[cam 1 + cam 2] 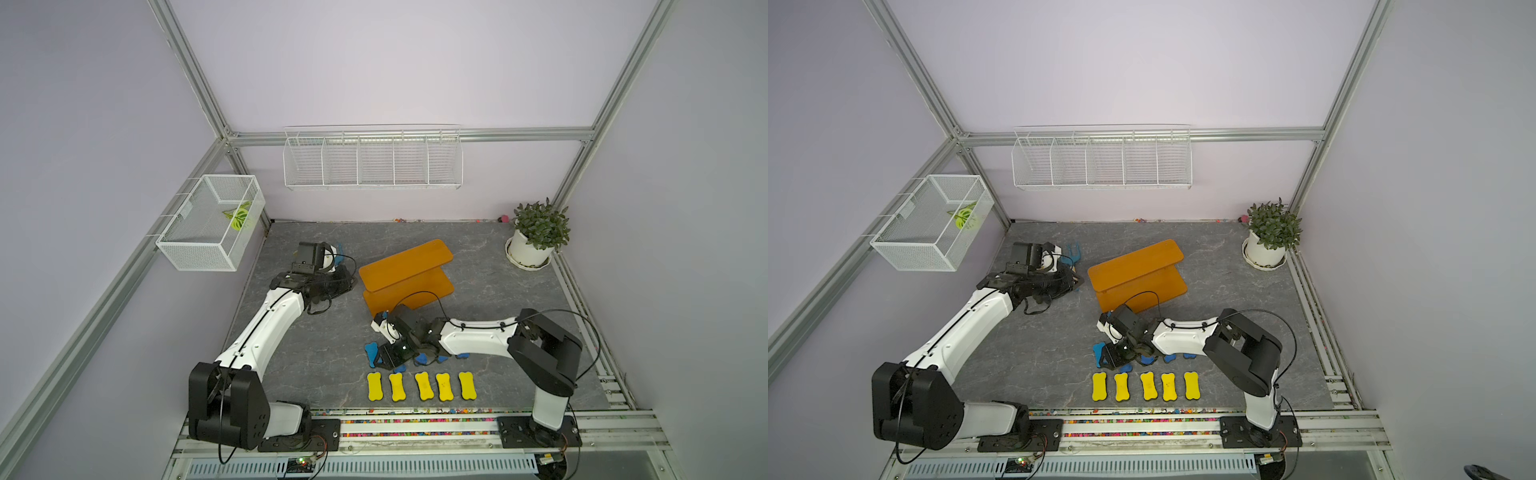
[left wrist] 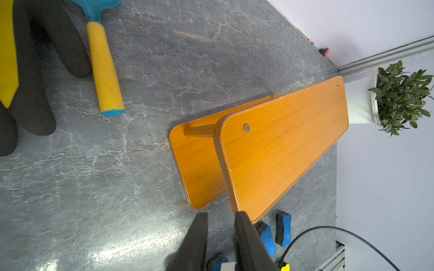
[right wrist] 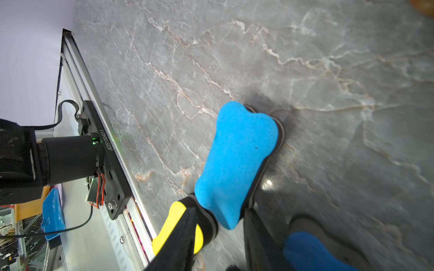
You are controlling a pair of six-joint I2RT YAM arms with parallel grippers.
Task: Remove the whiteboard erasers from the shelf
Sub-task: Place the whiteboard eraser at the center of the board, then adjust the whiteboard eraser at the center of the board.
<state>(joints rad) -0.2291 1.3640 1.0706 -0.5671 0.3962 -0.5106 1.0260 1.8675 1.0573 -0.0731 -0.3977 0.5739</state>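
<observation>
Wall basket (image 1: pixel 199 249) with leaf (image 1: pixel 239 216); left end effector (image 2: pixel 222 214) narrow, right one (image 3: pixel 220 210) parted astride eraser (image 3: pixel 239 152)

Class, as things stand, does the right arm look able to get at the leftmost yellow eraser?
Probably yes: the right gripper hangs right beside that yellow eraser, jaws open around a blue eraser; nothing blocks the way.

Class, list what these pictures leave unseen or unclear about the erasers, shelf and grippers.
- Blue erasers: in both top views the right arm covers most of the row; count unknown.
- Shelf: its upper board hides part of the lower one, top and left wrist views.
- Right gripper: right wrist view, grip on the blue eraser unclear.
</observation>
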